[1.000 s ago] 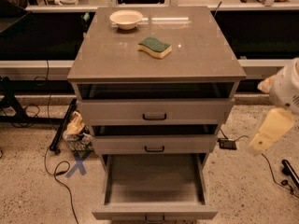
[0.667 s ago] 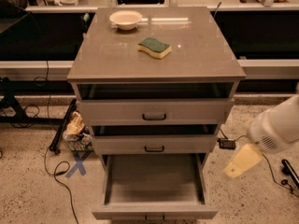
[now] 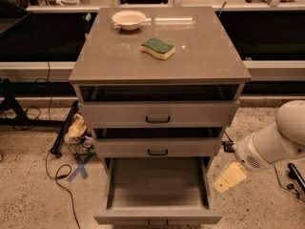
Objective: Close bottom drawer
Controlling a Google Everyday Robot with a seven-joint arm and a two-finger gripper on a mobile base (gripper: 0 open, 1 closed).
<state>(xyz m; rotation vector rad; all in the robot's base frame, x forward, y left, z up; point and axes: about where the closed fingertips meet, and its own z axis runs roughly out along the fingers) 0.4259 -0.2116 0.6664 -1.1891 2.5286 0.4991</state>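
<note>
Bottom drawer [image 3: 125, 218] pulled out: boxy, plain matte grey (small dark handle). Near its right side, blocky cream gripper [image 3: 230, 178]. Cannot tell its grip.

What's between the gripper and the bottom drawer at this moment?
Only a sliver of speckled floor. The camera view shows the gripper low beside the open bottom drawer, near its side wall.

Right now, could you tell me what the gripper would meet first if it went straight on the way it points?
Probably the right wall of the bottom drawer; the gripper, just right of it, points down-left, though depth is unclear.
</note>
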